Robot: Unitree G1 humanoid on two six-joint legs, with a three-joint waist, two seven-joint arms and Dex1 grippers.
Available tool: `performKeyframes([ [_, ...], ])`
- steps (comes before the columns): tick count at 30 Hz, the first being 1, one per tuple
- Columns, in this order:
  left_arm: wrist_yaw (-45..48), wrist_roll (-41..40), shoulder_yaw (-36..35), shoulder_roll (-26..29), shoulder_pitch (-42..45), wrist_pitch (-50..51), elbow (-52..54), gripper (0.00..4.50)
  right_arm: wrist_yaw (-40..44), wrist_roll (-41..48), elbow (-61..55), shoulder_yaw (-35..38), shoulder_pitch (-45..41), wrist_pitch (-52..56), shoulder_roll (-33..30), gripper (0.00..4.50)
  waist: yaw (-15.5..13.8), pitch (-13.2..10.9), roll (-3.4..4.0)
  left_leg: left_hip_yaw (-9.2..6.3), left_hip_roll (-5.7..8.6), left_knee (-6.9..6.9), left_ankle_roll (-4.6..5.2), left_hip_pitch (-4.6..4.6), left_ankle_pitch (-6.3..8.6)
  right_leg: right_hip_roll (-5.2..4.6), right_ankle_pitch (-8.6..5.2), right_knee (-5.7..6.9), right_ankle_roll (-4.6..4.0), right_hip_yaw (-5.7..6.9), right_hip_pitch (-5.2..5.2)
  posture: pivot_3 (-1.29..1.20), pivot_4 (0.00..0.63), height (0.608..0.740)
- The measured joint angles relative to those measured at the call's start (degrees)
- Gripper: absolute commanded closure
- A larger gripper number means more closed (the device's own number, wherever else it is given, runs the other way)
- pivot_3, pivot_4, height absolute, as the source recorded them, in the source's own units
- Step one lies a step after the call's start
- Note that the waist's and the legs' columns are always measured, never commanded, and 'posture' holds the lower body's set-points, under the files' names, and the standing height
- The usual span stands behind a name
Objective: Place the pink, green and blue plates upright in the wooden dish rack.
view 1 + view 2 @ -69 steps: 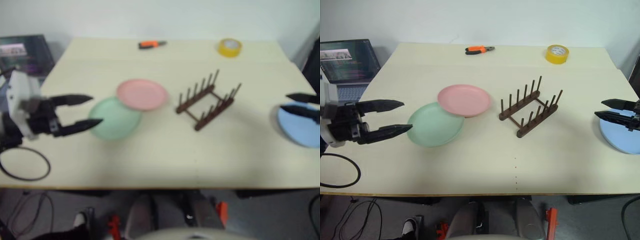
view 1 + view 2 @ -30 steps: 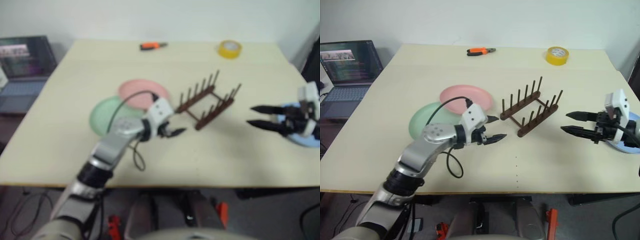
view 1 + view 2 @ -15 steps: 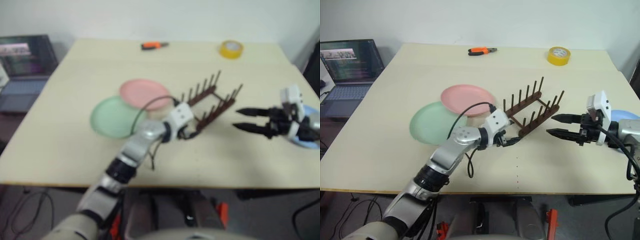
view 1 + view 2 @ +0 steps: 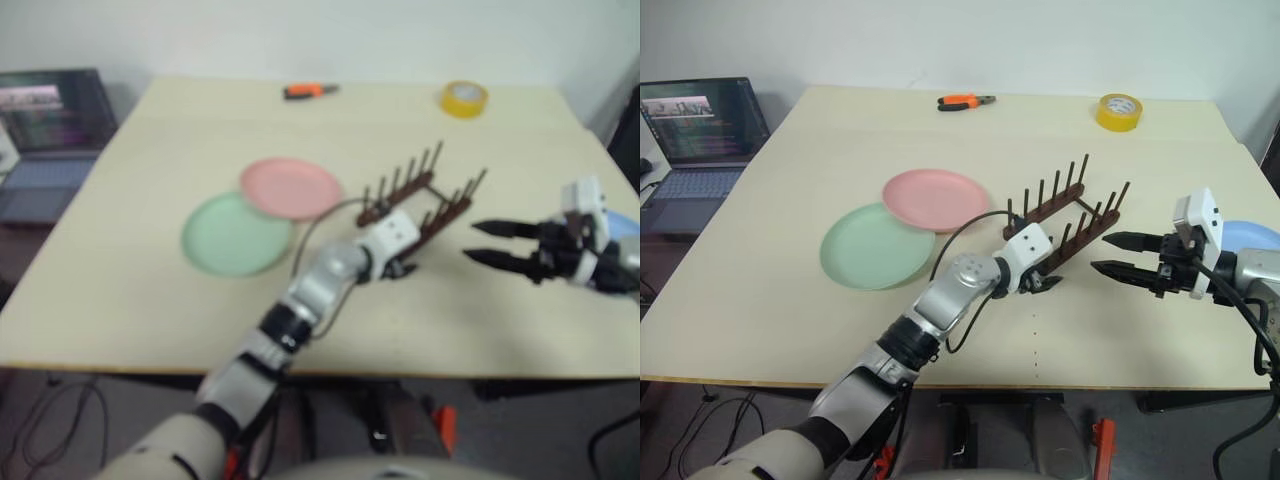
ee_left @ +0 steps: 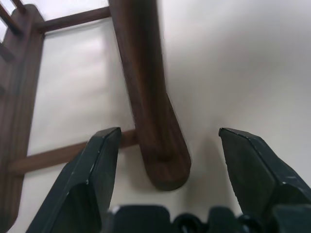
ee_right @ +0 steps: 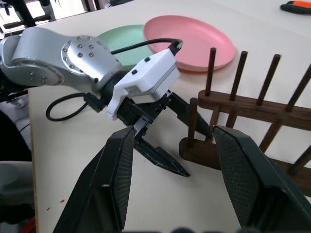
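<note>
Since earlier the left gripper (image 4: 1043, 280) has travelled from beside the green plate (image 4: 877, 246) across the table (image 4: 790, 180) to the near end of the wooden dish rack (image 4: 1065, 220). Its two black fingers are spread, and the rounded end of one base rail (image 5: 163, 165) lies between them; from the wrist view there is a gap on each side, so they seem not to touch the wood. The right gripper (image 4: 1110, 254) has come a little toward the rack and now hovers near its right side with fingers also spread, holding nothing. The pink plate (image 4: 936, 199) lies flat to the left of the rack, its edge overlapping the green plate, which lies flat nearer the table's front. The blue plate (image 4: 1246, 236) lies flat at the right edge of the table, behind the right wrist. The rack stands empty.
</note>
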State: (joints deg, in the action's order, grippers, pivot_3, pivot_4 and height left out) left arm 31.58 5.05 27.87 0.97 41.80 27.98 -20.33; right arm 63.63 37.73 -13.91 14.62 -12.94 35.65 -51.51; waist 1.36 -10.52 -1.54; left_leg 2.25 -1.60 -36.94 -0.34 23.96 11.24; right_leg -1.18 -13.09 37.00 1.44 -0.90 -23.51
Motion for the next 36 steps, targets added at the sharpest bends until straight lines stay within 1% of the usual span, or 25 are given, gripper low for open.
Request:
performKeyframes([
  [3, -0.87, 0.98, -0.01, -0.69, 0.25, -0.26, -0.78, 1.54, -0.25, 0.03, 0.00, 0.00, 0.11, 0.00, 0.00, 1.68, 0.05, 0.00, 0.00, 0.00, 0.00, 0.00, 0.00, -0.01, 0.00, 0.00, 0.00, 0.00, 0.00, -0.01, 0.00, 0.00, 0.150, 0.740],
  [5, -1.09, 1.44, -0.16, -0.70, 0.65, -0.93, -1.54, 2.19, -0.49, 0.04, 0.00, 0.00, 0.11, -0.02, 0.00, 1.68, 0.04, 0.00, 0.00, -0.03, 0.00, 0.00, 0.00, -0.01, 0.00, 0.00, -0.01, -0.01, -0.01, 0.01, 0.01, 0.00, 0.150, 0.740],
  [7, -1.13, 1.83, -0.39, -0.71, 1.08, -1.16, -2.04, 2.94, -0.79, 0.04, 0.00, 0.00, 0.11, -0.06, 0.00, 1.68, 0.04, 0.00, 0.00, -0.03, 0.01, 0.01, 0.00, -0.01, 0.00, 0.00, -0.01, -0.02, -0.01, 0.01, 0.02, 0.00, 0.150, 0.740],
  [8, -1.66, 2.04, -0.83, -0.86, 1.11, -1.19, -2.29, 3.25, -1.00, 0.03, 0.00, 0.00, 0.11, -0.09, 0.00, 1.68, 0.04, 0.00, 0.00, -0.04, -0.01, 0.01, 0.00, 0.00, 0.00, -0.01, -0.01, -0.02, -0.01, 0.02, 0.02, 0.00, 0.150, 0.740],
  [9, -1.38, 1.99, -1.12, -0.76, 1.22, -1.49, -2.41, 3.43, -1.20, 0.03, 0.00, 0.00, 0.11, -0.12, 0.00, 1.68, 0.03, 0.00, 0.00, -0.04, 0.01, 0.00, 0.00, 0.00, 0.00, -0.01, -0.01, -0.03, -0.01, 0.02, 0.02, 0.00, 0.150, 0.740],
  [15, -0.93, 1.93, -1.85, -0.81, 1.26, -1.96, -2.90, 3.46, -1.53, -0.01, 0.11, -0.02, -0.28, -0.40, 0.14, 1.68, 0.06, 0.00, 0.00, -0.05, 0.00, 0.01, 0.00, -0.01, 0.00, -0.01, -0.01, -0.03, -0.01, 0.03, 0.03, 0.00, 0.150, 0.740],
  [20, 1.47, 1.53, -2.39, 0.48, 1.25, -2.45, -2.77, 3.46, -1.44, -0.32, 0.78, -0.02, -1.09, -1.21, 0.14, 1.68, 0.16, 0.00, 0.00, -0.05, 0.00, 0.04, 0.00, -0.02, 0.00, 0.01, -0.02, -0.03, -0.04, 0.04, 0.02, 0.00, 0.150, 0.740],
  [24, 9.08, -0.62, -2.40, 4.42, 0.50, -3.94, -0.29, 3.46, -0.20, -0.79, 3.12, 0.28, -0.85, -2.13, -1.75, 1.68, 0.15, 0.00, 0.01, -0.05, -0.04, 0.10, -0.01, -0.01, 0.00, 0.01, -0.06, -0.03, -0.11, 0.04, -0.01, 0.00, 0.150, 0.740],
  [28, 18.68, -2.88, -2.20, 8.26, -0.11, -6.79, 1.46, 3.46, 1.96, -1.91, 5.41, 2.84, 1.34, -3.45, -4.96, 1.68, -0.03, 0.00, 0.01, -0.04, -0.06, 0.12, 0.00, 0.03, 0.01, -0.04, -0.09, -0.09, -0.13, 0.06, -0.01, 0.00, 0.150, 0.740],
  [32, 25.88, -3.96, -0.83, 8.99, -0.16, -10.94, 1.33, 3.46, 3.38, -3.00, 6.78, 5.47, 4.48, -4.69, -6.42, 1.68, -0.25, 0.00, 0.01, -0.04, -0.05, 0.09, 0.01, 0.07, 0.01, -0.13, -0.09, -0.09, -0.09, 0.05, -0.01, 0.00, 0.150, 0.740],
  [36, 29.11, -4.36, -0.36, 8.08, 0.19, -13.99, -0.89, 3.46, 3.88, -3.31, 6.85, 9.67, 7.96, -5.12, -7.37, 1.68, -0.45, 0.00, 0.01, -0.06, -0.02, 0.05, 0.02, 0.07, 0.02, -0.12, -0.09, -0.08, -0.07, 0.06, -0.01, 0.00, 0.150, 0.740],
])
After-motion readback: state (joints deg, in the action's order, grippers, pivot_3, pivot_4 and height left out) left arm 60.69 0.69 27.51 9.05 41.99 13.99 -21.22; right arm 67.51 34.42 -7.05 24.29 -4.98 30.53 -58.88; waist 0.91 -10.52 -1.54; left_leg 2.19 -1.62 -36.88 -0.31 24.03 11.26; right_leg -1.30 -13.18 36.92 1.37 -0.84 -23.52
